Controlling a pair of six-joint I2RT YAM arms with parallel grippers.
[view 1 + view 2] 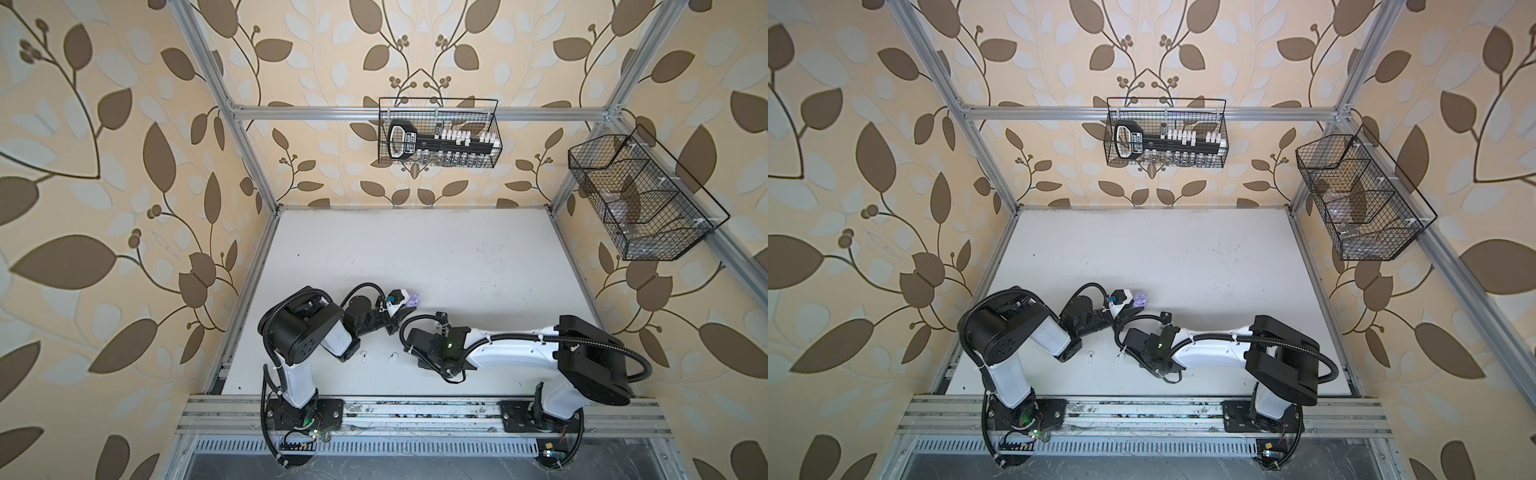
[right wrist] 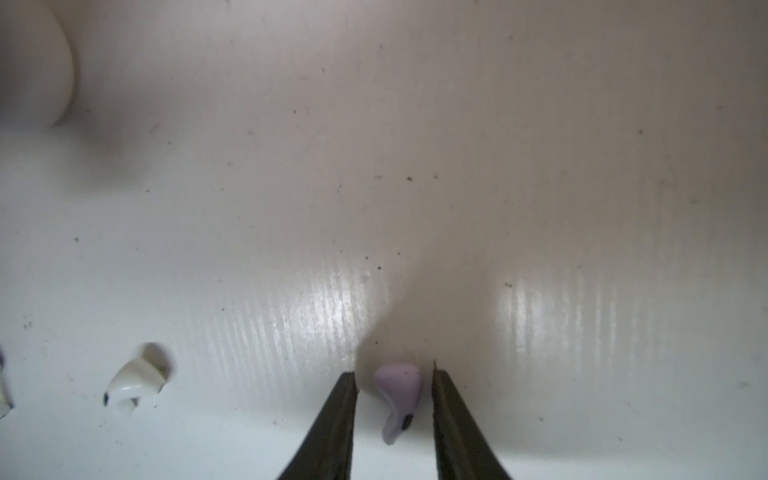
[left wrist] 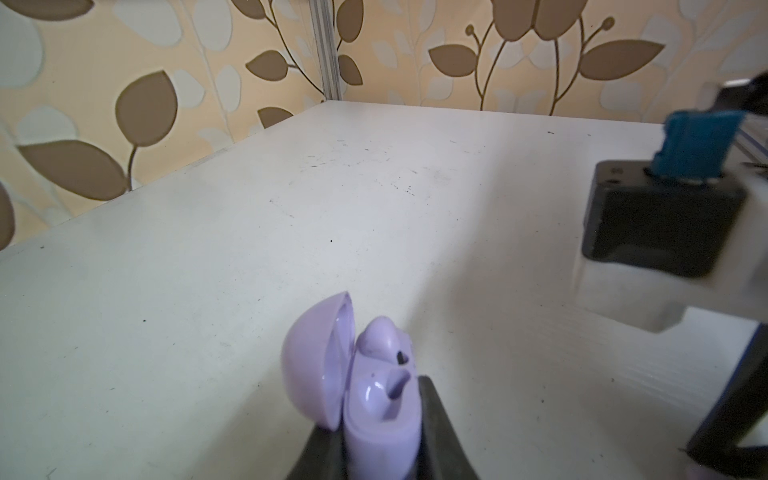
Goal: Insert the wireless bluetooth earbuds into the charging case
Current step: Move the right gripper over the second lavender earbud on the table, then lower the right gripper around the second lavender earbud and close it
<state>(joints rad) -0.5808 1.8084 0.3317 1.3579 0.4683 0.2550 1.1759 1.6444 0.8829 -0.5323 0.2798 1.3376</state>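
My left gripper (image 3: 380, 419) is shut on a lavender charging case (image 3: 374, 415), held off the table with its lid (image 3: 316, 361) swung open. One lavender earbud (image 3: 382, 338) sits in the case. In both top views the case (image 1: 412, 300) (image 1: 1140, 300) shows at the left arm's tip. My right gripper (image 2: 395, 376) is down at the table, open, its two dark fingers (image 2: 340, 415) straddling a second lavender earbud (image 2: 399, 390) with a gap on each side. Two white earbuds (image 1: 364, 356) (image 1: 393, 357) lie on the table between the arms; one white earbud (image 2: 133, 384) shows beside the right gripper.
Both wrists are close together over the near middle of the white table (image 1: 415, 257). A wire basket (image 1: 439, 133) with a black tool hangs on the back wall. Another wire basket (image 1: 640, 199) hangs on the right wall. An aluminium rail (image 1: 415, 409) runs along the front edge.
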